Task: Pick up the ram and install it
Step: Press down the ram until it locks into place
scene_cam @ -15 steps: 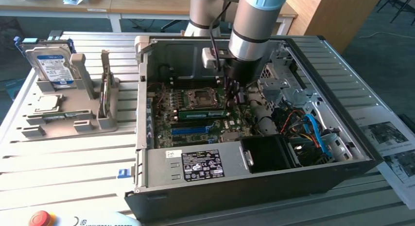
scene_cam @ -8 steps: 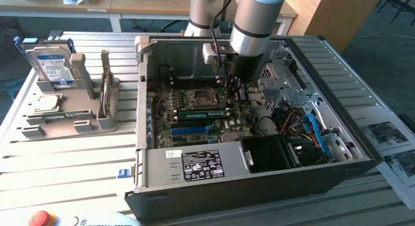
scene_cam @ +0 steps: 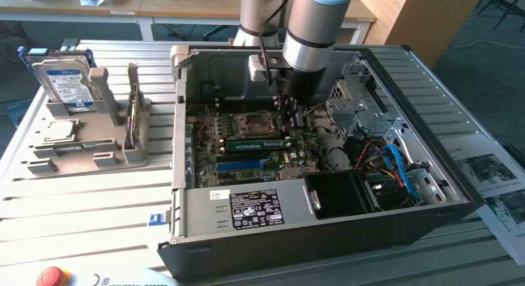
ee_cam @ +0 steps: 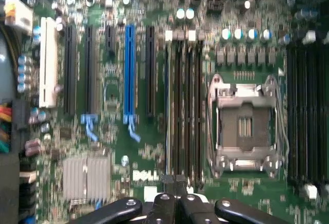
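Observation:
The ram [scene_cam: 256, 143] is a long green stick standing on edge in a memory slot on the motherboard [scene_cam: 246, 166], just in front of the processor socket [scene_cam: 250, 123]. My gripper [scene_cam: 289, 117] hangs inside the open computer case [scene_cam: 328, 237], a little above the ram's right end and apart from it. In the wrist view the gripper [ee_cam: 175, 184] has its black fingers [ee_cam: 165, 199] pressed together with nothing between them. They sit over the row of dark memory slots [ee_cam: 183, 106], beside the empty silver socket [ee_cam: 245, 126].
A grey rack [scene_cam: 82, 144] at the exterior view's left holds the silver hard drive [scene_cam: 67, 80] and a square processor chip [scene_cam: 56, 131]. Cables [scene_cam: 394, 163] and the drive cage [scene_cam: 361, 101] crowd the case's right side. A red stop button [scene_cam: 51, 277] sits near the front edge.

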Available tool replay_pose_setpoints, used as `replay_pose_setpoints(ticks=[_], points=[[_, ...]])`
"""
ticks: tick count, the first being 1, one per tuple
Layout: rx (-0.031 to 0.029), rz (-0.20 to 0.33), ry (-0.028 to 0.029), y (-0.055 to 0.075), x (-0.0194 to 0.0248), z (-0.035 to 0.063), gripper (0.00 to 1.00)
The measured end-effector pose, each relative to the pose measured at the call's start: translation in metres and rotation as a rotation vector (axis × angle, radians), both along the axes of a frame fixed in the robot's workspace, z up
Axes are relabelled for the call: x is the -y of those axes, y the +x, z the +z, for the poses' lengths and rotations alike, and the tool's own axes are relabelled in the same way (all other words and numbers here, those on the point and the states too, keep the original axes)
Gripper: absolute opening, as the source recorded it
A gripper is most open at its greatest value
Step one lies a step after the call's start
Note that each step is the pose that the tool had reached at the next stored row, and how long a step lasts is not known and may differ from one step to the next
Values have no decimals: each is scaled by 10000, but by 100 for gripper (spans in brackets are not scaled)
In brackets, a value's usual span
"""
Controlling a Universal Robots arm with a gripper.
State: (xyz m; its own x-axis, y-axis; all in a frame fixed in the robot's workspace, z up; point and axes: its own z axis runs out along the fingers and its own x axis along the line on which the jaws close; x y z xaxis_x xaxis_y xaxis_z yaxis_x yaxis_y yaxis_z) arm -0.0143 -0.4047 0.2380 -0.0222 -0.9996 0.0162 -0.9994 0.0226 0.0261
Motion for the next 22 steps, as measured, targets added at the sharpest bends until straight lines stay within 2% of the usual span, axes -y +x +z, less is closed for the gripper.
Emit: replay_pose_setpoints(ticks=[8, 16, 18, 22], points=[[61, 0, 1, -364, -23, -21, 10], [87, 1, -1, -701, -39, -34, 10], [88, -2, 0, -746, -41, -36, 10], [87, -1, -2, -749, -41, -36, 10]])
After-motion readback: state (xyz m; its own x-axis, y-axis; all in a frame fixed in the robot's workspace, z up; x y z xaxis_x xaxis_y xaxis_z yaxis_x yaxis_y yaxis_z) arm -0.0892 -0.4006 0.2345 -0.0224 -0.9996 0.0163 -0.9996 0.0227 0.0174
